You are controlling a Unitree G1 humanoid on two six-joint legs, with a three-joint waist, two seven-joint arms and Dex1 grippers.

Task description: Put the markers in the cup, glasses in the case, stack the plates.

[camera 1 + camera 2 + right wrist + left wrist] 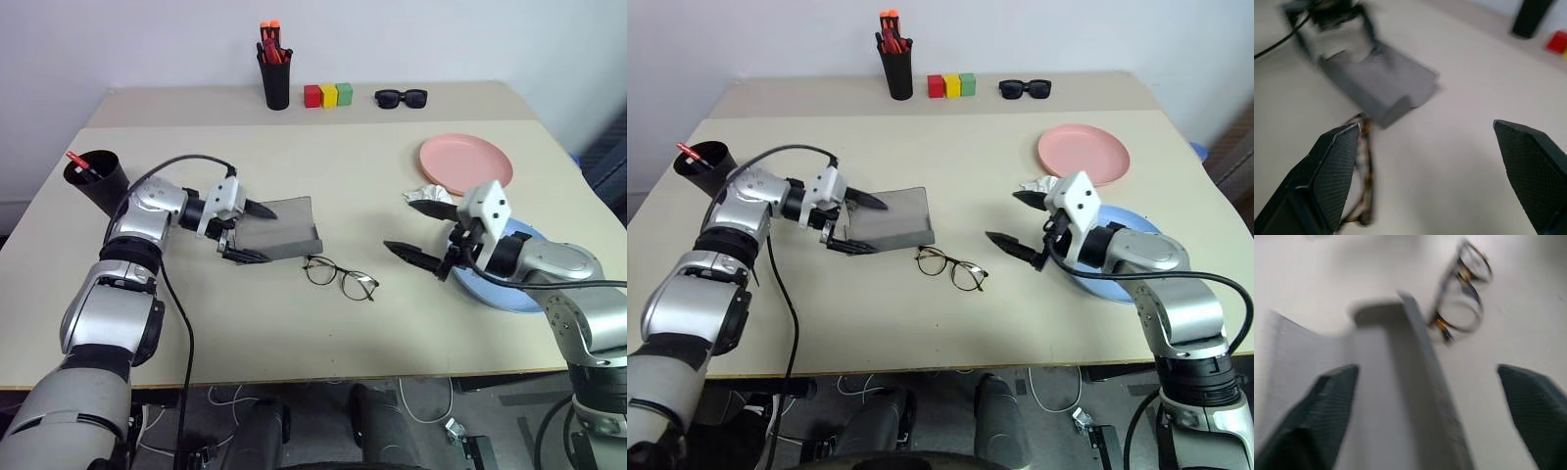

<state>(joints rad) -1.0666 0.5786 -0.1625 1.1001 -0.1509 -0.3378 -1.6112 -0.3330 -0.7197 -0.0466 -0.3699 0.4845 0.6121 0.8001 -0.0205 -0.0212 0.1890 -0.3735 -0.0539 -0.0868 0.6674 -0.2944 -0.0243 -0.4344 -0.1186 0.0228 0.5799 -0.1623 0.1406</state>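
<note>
The grey case (282, 231) lies open left of the table's middle. My left gripper (253, 233) is open, its fingers straddling the case's left end; the left wrist view shows the case wall (1386, 396) rising between them. The wire-framed glasses (340, 277) lie folded on the table just right of the case. My right gripper (419, 231) hovers open and empty to their right, pointing at them and the case (1381, 85). The black cup (98, 181) stands at the left edge with a red marker (80, 164) sticking out. The pink plate (466, 164) sits at the right. The blue plate (1095, 286) lies under my right forearm.
A black holder with orange-red pens (275, 73), three coloured blocks (327, 95) and black sunglasses (401, 97) line the table's far edge. A small white crumpled thing (431, 193) lies between the pink plate and my right gripper.
</note>
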